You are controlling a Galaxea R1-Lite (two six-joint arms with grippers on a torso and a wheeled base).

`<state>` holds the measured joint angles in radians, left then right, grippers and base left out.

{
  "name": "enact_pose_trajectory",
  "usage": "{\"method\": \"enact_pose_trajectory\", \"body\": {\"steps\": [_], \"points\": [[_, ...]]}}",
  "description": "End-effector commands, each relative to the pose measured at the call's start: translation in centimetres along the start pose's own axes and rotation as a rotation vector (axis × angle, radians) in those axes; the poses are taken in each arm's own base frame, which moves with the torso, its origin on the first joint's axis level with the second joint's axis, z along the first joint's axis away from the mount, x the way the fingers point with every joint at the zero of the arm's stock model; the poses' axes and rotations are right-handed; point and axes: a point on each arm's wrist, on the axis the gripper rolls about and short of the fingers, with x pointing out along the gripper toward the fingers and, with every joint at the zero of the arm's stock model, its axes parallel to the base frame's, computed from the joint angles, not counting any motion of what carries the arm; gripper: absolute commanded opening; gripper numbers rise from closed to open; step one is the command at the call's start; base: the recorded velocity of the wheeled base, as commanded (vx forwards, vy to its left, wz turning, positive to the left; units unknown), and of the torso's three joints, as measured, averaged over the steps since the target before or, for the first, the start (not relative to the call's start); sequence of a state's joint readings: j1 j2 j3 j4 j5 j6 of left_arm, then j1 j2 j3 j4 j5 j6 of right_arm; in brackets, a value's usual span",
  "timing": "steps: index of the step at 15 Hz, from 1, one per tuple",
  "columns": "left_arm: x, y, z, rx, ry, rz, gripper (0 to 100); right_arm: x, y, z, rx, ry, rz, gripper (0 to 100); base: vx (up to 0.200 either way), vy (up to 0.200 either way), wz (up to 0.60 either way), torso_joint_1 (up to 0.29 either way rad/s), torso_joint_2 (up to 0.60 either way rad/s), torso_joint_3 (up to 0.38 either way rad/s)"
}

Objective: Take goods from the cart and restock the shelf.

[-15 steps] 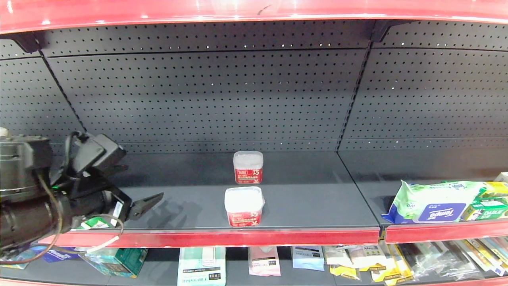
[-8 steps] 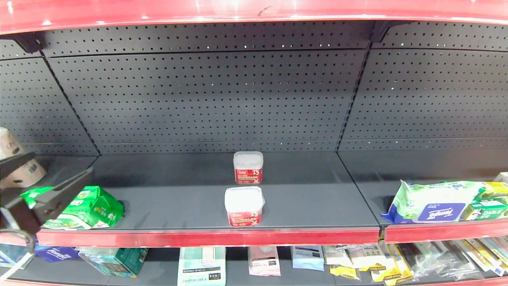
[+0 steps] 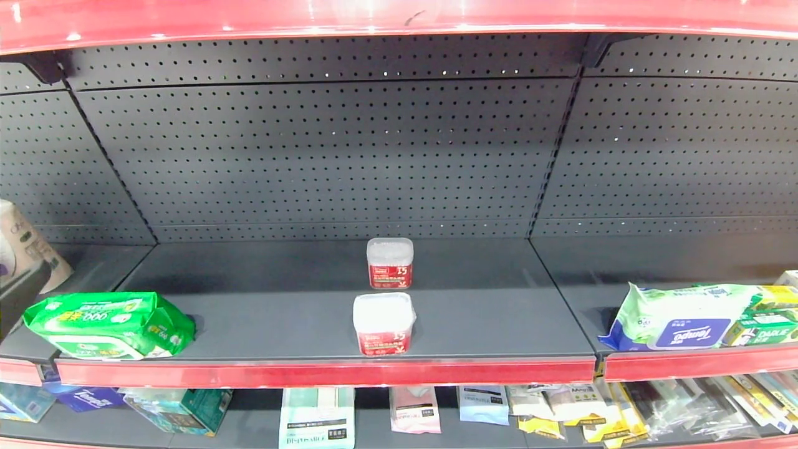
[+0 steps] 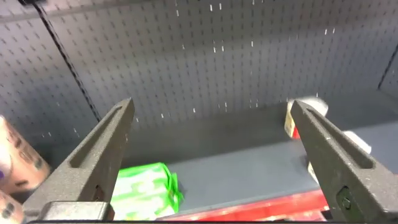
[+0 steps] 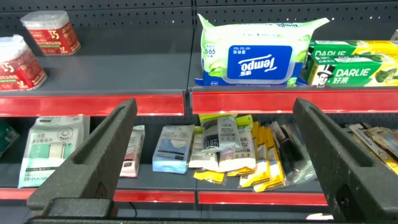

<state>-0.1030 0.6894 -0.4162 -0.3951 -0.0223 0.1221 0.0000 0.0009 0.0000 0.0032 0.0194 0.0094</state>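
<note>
Head view: the green pack lies flat at the front left of the shelf with nothing gripping it, so I'd call that one stocked. Lots of bare board remains, so more trips to the cart seem due. The front tub and back tub take up the middle, and the wipes pack fills the right bay.

Left wrist view: the left gripper is spread wide and empty, above the green pack. Behind one finger is probably a tub, half hidden.

Right wrist view: the right gripper is also spread and empty, facing the wipes pack and the sachets on the level below.
</note>
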Motion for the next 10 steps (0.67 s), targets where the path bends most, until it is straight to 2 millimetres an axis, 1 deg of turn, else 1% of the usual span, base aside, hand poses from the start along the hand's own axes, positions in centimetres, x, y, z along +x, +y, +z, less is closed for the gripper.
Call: {"method": "enact_pose_trajectory", "body": {"steps": [1,3,5,7,8,9,10], "points": [[-0.2,0.0,0.0,-0.003,-0.005,0.002,100,0.0,0.0,0.0,0.000,0.001,0.001,100,0.000,0.000,0.00,0.000,0.00,0.000],[-0.4,-0.1,-0.4,-0.027,0.002,-0.002,100,0.0,0.0,0.0,0.000,0.001,0.001,100,0.000,0.000,0.00,0.000,0.00,0.000],[-0.7,-0.1,-0.3,-0.039,-0.016,-0.011,100,0.0,0.0,0.0,0.000,0.001,0.001,100,0.000,0.000,0.00,0.000,0.00,0.000],[-1.8,-0.1,-0.4,-0.040,-0.046,-0.010,100,0.0,0.0,0.0,0.000,0.001,0.001,100,0.000,0.000,0.00,0.000,0.00,0.000],[-3.1,-0.3,-1.5,-0.040,-0.058,0.002,100,0.0,0.0,0.0,0.000,0.001,0.001,100,0.000,0.000,0.00,0.000,0.00,0.000],[-4.3,-0.4,-3.0,-0.051,-0.052,0.011,100,0.0,0.0,0.0,0.000,0.001,0.001,100,0.000,0.000,0.00,0.000,0.00,0.000],[-5.9,-0.7,-5.0,-0.052,-0.044,0.012,100,0.0,0.0,0.0,0.000,0.001,0.001,100,0.000,0.000,0.00,0.000,0.00,0.000]]}}
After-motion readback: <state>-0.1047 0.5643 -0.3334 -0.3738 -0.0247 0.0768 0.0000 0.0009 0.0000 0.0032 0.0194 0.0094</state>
